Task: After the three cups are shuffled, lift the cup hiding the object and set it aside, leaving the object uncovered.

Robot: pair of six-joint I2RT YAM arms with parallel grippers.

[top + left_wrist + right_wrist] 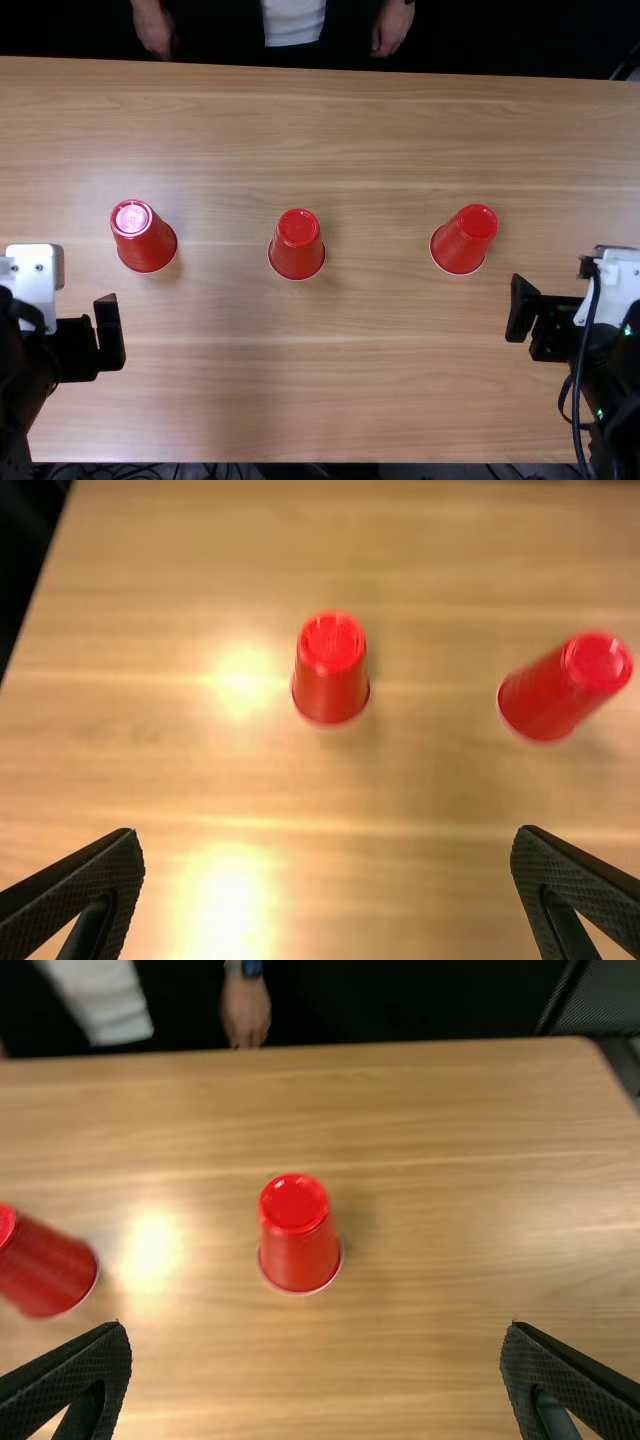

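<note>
Left jaws and right jaws hang wide open and empty high above the surface, while left cup (144, 238), middle cup (297, 246) and right cup (463, 240) sit upside down in a row, none betraying the hidden object, so a wrong lift looms

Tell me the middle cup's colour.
Red: the upside-down red plastic middle cup shows best in the top view.

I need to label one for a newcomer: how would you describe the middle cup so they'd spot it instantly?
On the light brown wooden table, three upside-down red plastic cups stand in a row. Take the centre cup, the only one flanked on both sides, by the left cup and the right cup.
</note>
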